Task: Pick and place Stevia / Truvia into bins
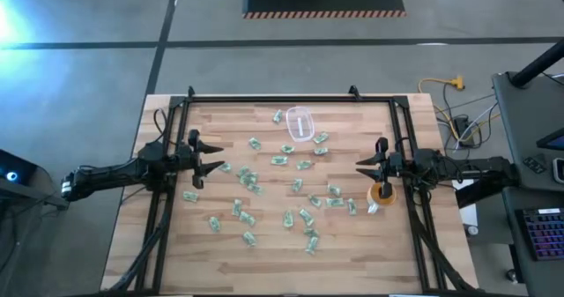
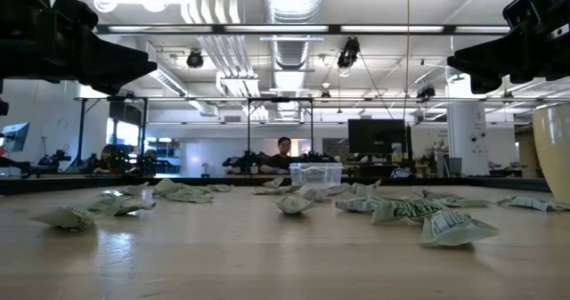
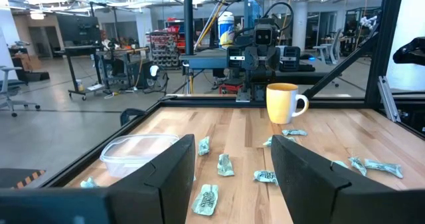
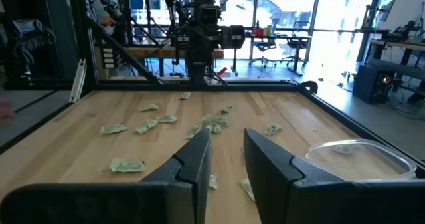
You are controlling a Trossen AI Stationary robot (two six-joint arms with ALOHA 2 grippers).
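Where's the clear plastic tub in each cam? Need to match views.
High view: small clear rounded-rectangular plastic tub at the table's far edge, near centre.
Low view: centre, at the table's far end, behind the packets.
Left wrist view: lower left, beside the left arm's fingers.
Right wrist view: lower right.
Shared landmark: yellow mug, beside the right gripper in the high view; cropped at the low view's right edge.

High: looked down at a slant on the light wooden slatted table [image 1: 264, 253].
Low: level across it.
Wrists: faced each other.
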